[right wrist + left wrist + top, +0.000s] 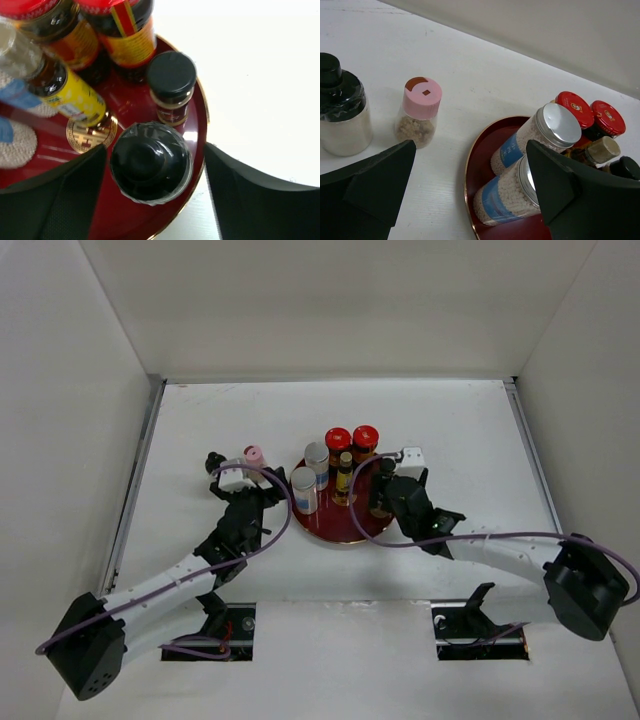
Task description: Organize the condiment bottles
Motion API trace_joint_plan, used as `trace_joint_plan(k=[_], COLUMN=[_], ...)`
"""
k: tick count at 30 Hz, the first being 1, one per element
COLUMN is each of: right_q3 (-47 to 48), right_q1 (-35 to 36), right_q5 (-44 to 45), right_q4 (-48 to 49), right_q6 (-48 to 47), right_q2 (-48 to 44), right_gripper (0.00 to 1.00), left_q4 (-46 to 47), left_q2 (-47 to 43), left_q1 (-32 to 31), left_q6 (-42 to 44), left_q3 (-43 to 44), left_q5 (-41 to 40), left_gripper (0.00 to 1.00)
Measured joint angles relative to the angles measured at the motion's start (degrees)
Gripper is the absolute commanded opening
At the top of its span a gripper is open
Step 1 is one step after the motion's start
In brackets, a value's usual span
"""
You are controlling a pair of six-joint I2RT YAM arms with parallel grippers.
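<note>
A dark red round tray (345,530) carries two red-capped bottles (338,438), two silver-capped clear jars (303,482) and a slim amber bottle (345,468). My right gripper (155,147) is open astride a black-capped jar (150,165) that stands on the tray's near right rim, with a gap to the right finger. A smaller black-capped jar (171,85) stands just beyond it. My left gripper (470,150) hangs open and empty left of the tray. A pink-capped jar (420,115) and another black-capped jar (340,115) stand on the table beyond the left gripper.
In the left wrist view, the tray's rim (470,170) appears between my left fingers, with the silver-capped jars (555,127) close to the right finger. A gold emblem (90,134) marks the tray's middle. White walls enclose the table (450,430) on three sides.
</note>
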Motion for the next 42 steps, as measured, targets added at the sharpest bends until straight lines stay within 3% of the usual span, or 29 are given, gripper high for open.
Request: trace_joint_plan(k=[4, 8, 10, 12, 15, 18, 22, 25, 27, 29, 38, 42], right_q3=[1.42, 3.21, 5.25, 7.3, 9.03, 9.4, 9.38, 8.9, 8.2, 8.07, 3.45, 2.03], right_q1=[0.85, 1.49, 1.49, 1.4, 1.05, 0.7, 0.63, 0.63, 0.24, -0.24, -1.9, -1.88], right_q5=[1.97, 1.51, 0.74, -0.17, -1.75, -3.06, -4.28, -5.18, -6.64, -8.83, -15.04, -15.56], right_q4=[-1.49, -4.37, -5.88, -6.54, -6.64, -7.13, -7.89, -6.73, -4.57, -2.58, 8.66, 10.58], right_q6=[0.94, 2.14, 2.4, 2.49, 2.62, 2.97, 3.21, 3.39, 3.21, 2.8, 2.38, 2.36], right_q2=[-1.64, -6.75, -9.49, -11.98, -15.13, -16.76, -16.22, -15.04, -13.99, -12.48, -6.56, -6.25], right_gripper=[0.95, 0.95, 0.85, 0.61, 0.37, 0.29, 0.37, 0.56, 0.71, 0.78, 0.85, 0.85], left_q4=[-3.13, -7.74, -9.9, -11.74, -14.34, -15.98, -18.25, -21.42, -23.78, -25.81, -31.76, -32.46], left_q2=[-2.51, -6.62, -8.0, -8.48, -7.37, -3.58, 2.84, 4.98, 5.27, 5.33, 10.84, 14.34], left_q1=[0.92, 2.16, 3.08, 4.17, 5.44, 5.88, 6.21, 6.64, 7.91, 9.9, 24.13, 26.6], left_q6=[-0.37, -0.81, -1.05, -1.29, -1.73, -2.16, -3.06, -3.43, -3.54, -3.76, -3.85, -3.82], left_q3=[0.42, 1.22, 2.34, 3.85, 6.58, 9.9, 12.81, 13.75, 14.47, 15.37, 18.71, 19.34], left_q5=[-0.24, -0.24, -0.2, -0.2, -0.15, 0.07, 1.31, 1.38, 1.16, 0.76, 1.36, 2.86], left_gripper=[0.96, 0.96, 0.96, 0.96, 0.96, 0.93, 0.83, 0.79, 0.8, 0.84, 0.89, 0.9])
